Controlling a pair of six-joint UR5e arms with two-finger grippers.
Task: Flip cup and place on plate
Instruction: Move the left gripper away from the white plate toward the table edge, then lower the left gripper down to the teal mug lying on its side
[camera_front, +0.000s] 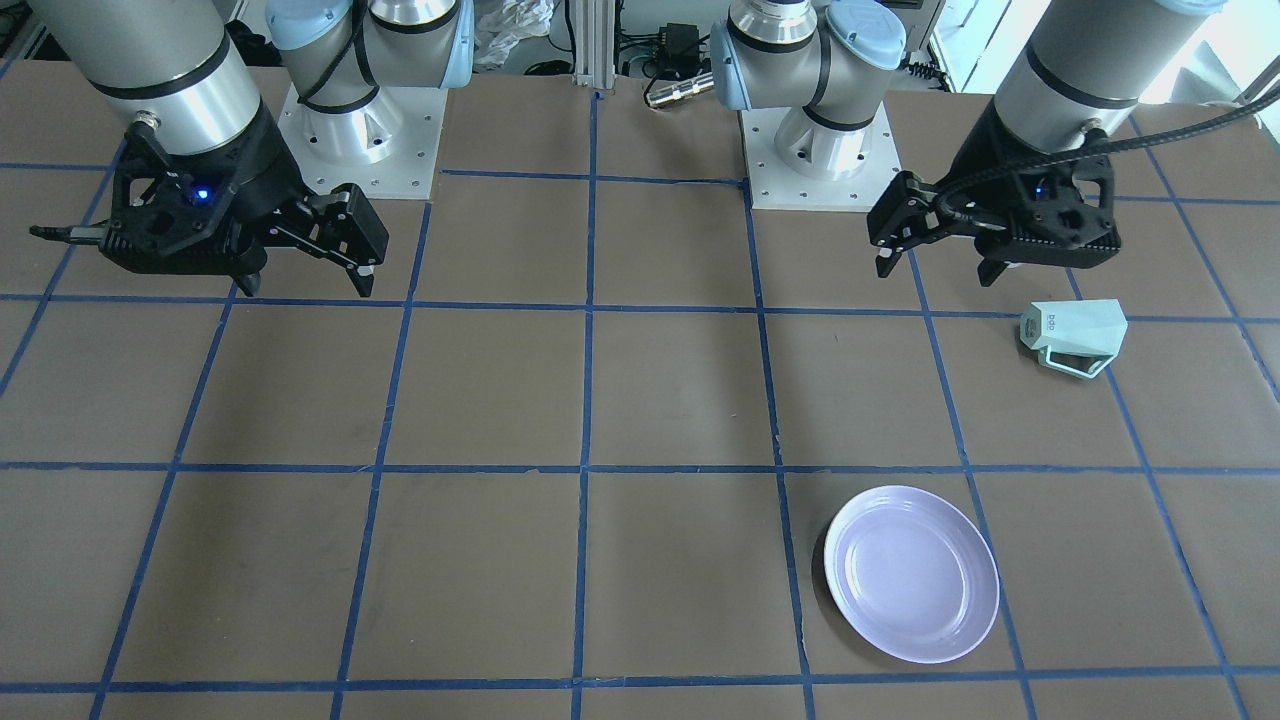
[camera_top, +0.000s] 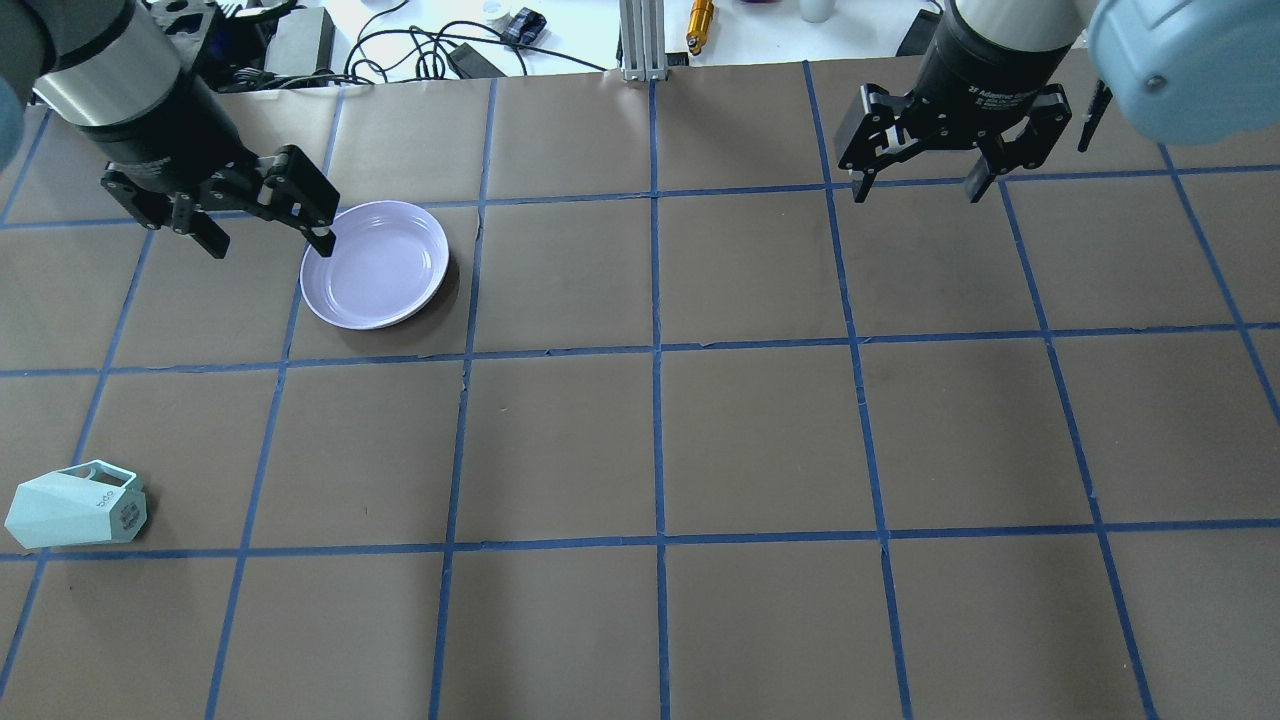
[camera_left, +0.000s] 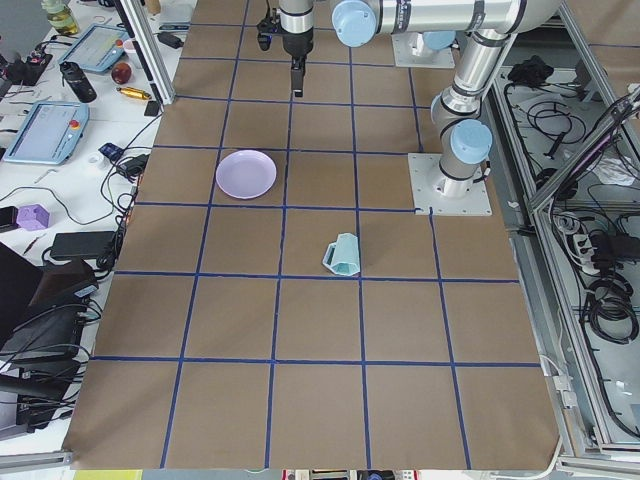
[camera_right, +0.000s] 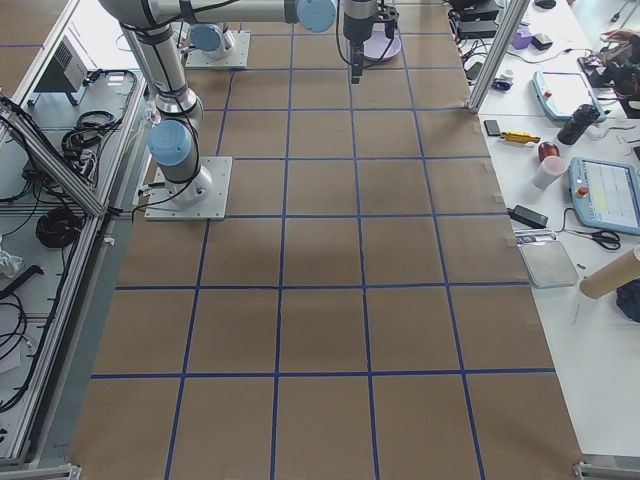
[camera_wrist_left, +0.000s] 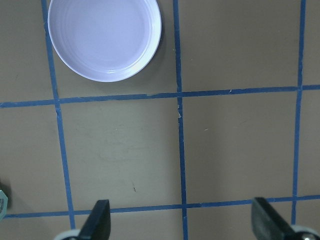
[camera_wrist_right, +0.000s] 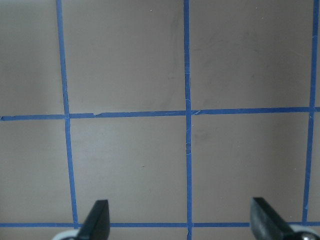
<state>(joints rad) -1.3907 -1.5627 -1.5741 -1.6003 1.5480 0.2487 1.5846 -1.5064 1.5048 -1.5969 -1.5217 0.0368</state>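
Observation:
The pale mint cup (camera_top: 75, 507) lies on its side on the table's left side, its lettered base towards the middle and its handle up; it also shows in the front view (camera_front: 1072, 338). The lavender plate (camera_top: 375, 264) lies flat and empty, farther from the robot; it also shows in the front view (camera_front: 911, 573) and the left wrist view (camera_wrist_left: 104, 37). My left gripper (camera_top: 268, 243) is open and empty, raised on the robot's side of the plate, well away from the cup. My right gripper (camera_top: 918, 187) is open and empty over bare table at the far right.
The brown table carries a blue tape grid (camera_top: 655, 350). The two arm bases (camera_front: 355, 130) (camera_front: 820, 150) stand at the robot's side. An aluminium post (camera_top: 640, 40) and cables lie beyond the far edge.

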